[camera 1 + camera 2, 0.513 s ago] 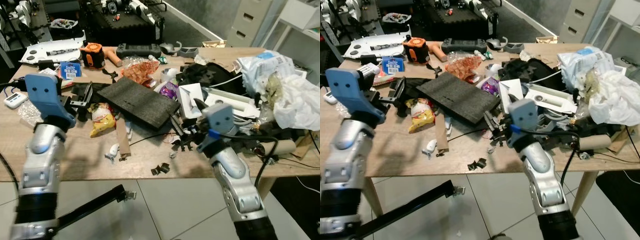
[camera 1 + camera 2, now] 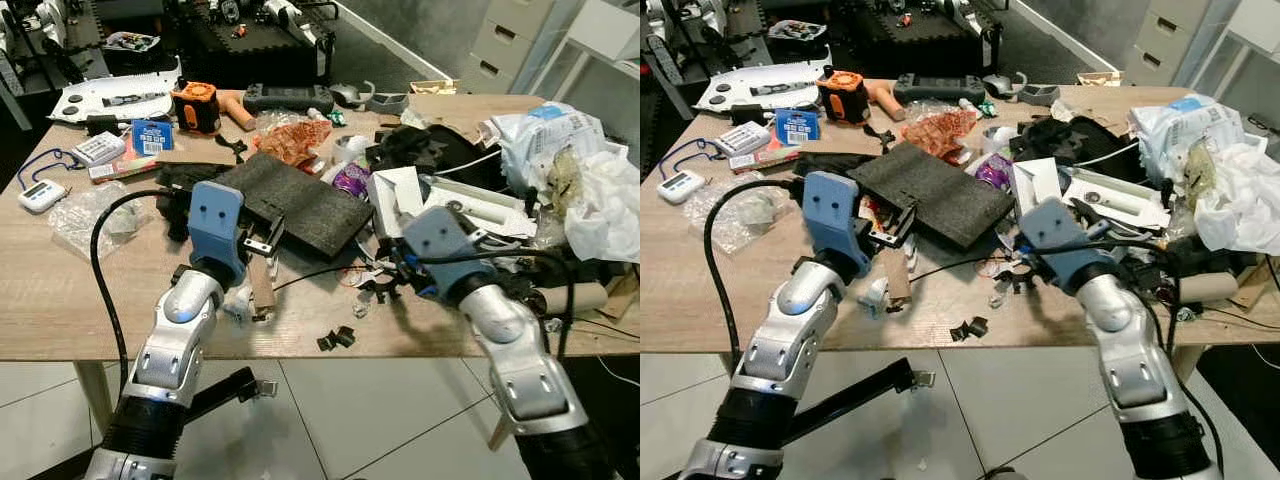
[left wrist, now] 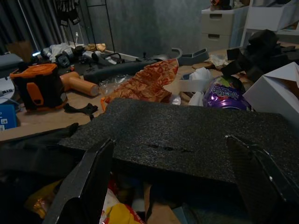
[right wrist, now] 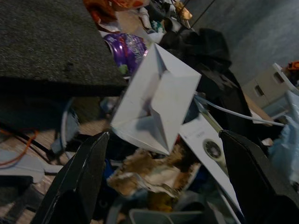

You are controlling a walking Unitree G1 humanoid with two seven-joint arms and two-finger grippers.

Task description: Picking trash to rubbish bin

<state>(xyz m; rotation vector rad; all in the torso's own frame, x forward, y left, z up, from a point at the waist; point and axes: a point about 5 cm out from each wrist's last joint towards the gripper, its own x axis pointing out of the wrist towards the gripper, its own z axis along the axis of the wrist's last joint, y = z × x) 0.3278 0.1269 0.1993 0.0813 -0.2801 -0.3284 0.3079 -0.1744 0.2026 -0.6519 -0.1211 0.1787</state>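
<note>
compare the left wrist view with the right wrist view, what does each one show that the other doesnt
The left wrist view alone has the orange tool on the wooden table and the crumpled orange wrapper behind the foam. The right wrist view alone has the folded white carton up close, the white cable and the brown crumpled scrap below the carton. Both share the dark foam slab and the purple packet, and each looks between its own pincer's open black fingers: left pincer, right pincer.
</note>
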